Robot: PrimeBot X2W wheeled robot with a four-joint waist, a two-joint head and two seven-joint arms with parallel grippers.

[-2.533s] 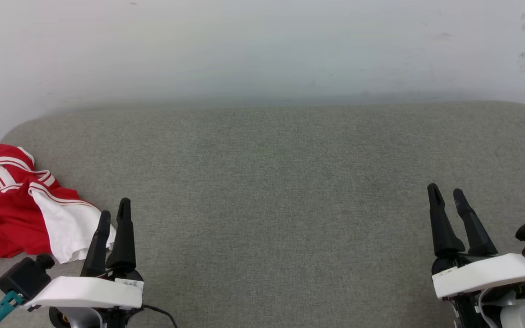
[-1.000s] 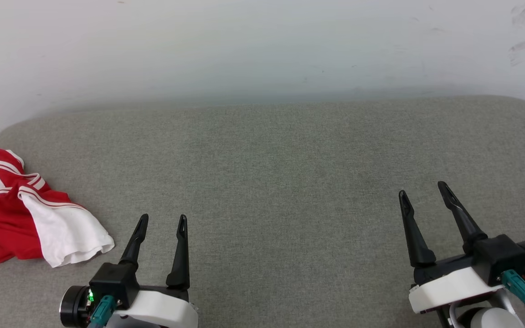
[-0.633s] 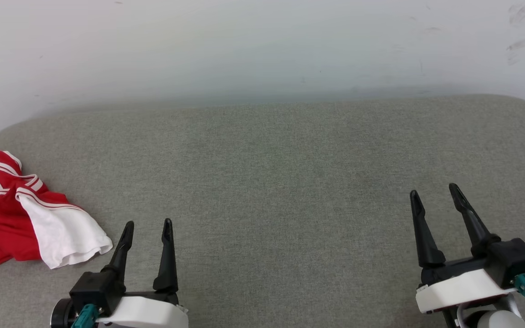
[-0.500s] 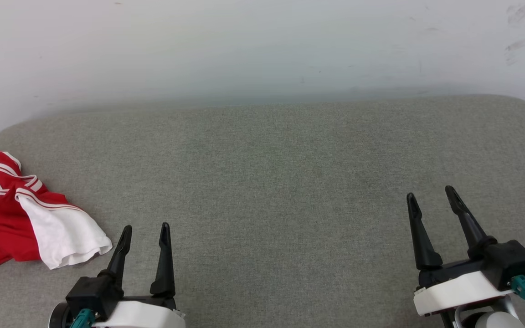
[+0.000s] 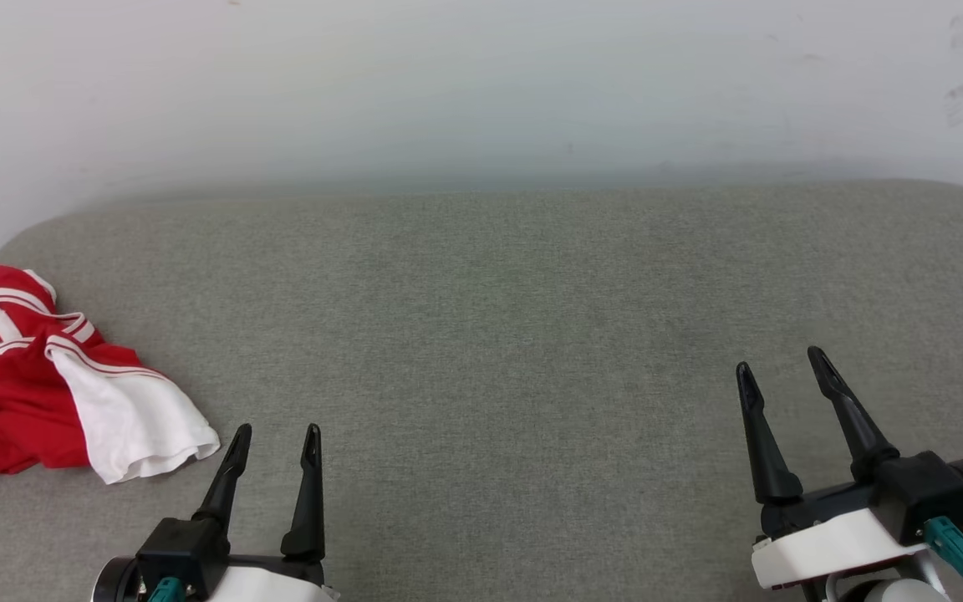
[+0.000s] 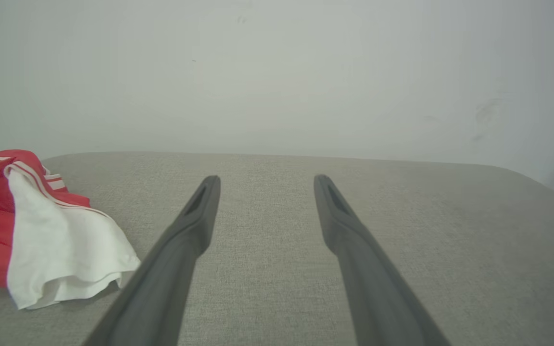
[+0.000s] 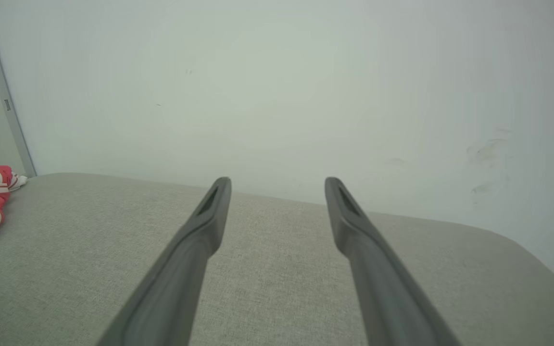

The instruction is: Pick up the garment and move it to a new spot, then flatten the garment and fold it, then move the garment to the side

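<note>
The crumpled garment (image 5: 26,410) lies just left of the left end effector (image 5: 277,431), its jaws apart.

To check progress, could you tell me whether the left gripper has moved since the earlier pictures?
Yes: the left gripper has shifted right, clear of the white sleeve of the shirt that it overlapped earlier.

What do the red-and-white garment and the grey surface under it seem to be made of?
The garment: soft thin cloth, probably knit, matte; it lies crumpled in limp folds. The surface: grey woven upholstery, matte; a fine weave shows, and the rounded corners suggest padding.
</note>
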